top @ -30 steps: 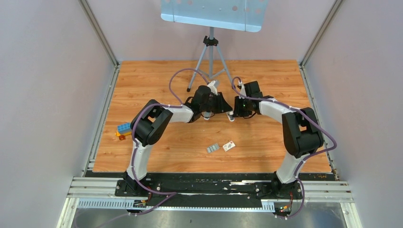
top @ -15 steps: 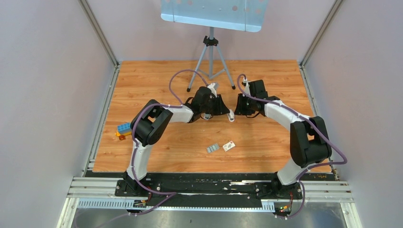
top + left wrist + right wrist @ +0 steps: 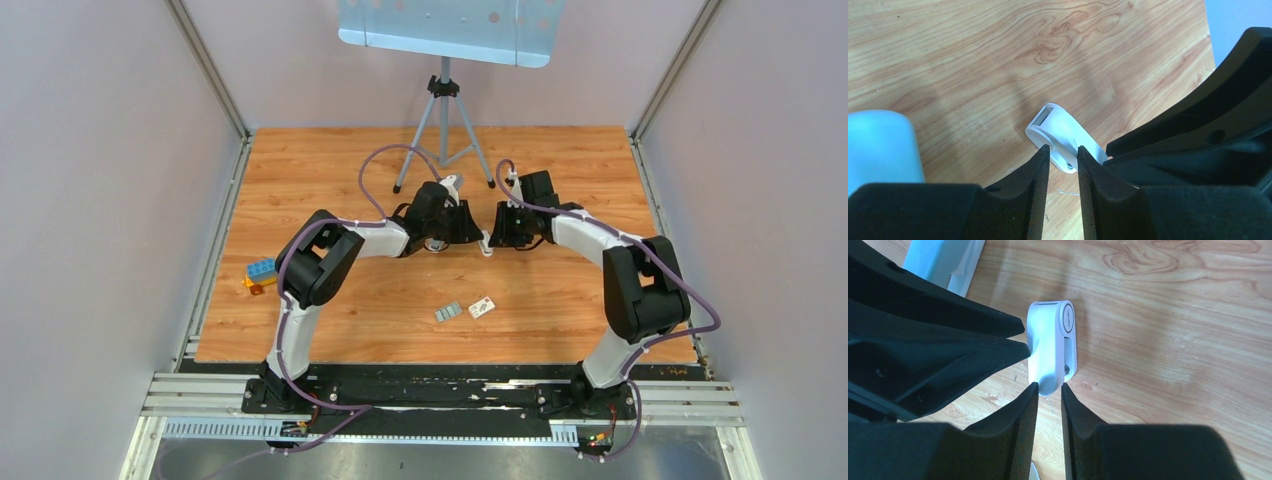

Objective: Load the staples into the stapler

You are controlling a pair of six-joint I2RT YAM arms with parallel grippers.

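Both arms meet mid-table over the stapler (image 3: 486, 243), which sits between the two claws in top view. Left gripper (image 3: 1063, 162): jaws nearly together, a narrow gap, tips flanking the near end of the stapler's white part; looks like a light pinch or just about touching, can't confirm real hold from the left wrist cam. Right gripper (image 3: 1049, 390): same story, jaws narrow, tips either side of the lower end of the white hinge piece; contact likely, grip not certain. In the right wrist cam the stapler's long axis runs roughly straight away from the right claw, rounded hinge cap at the far end; left arm's black fingers (image 3: 973, 340) come in from the left of that view, tips right beside the stapler's side. So both claws work the same small part from roughly opposing sides, v. crowded, finger-to-finger clash is the main risk imo. Pale blue piece (image 3: 940, 257) beyond the left fingers, prob the stapler's other half, can't tell for sure. Staples (image 3: 448, 312) lie flat on the table (image 3: 300, 160), nearer the bases, well apart from both claws, long axis diagonal; white carton (image 3: 482, 308) just beside them to the right. Staples roughly equidistant from both arms, slightly left of centre. Nothing blocks the path down to them. Tripod (image 3: 444, 120) behind, toy blocks (image 3: 259, 275) at left edge, both out of the way. Judgement: stapler not yet open enough for loading; staples untouched.
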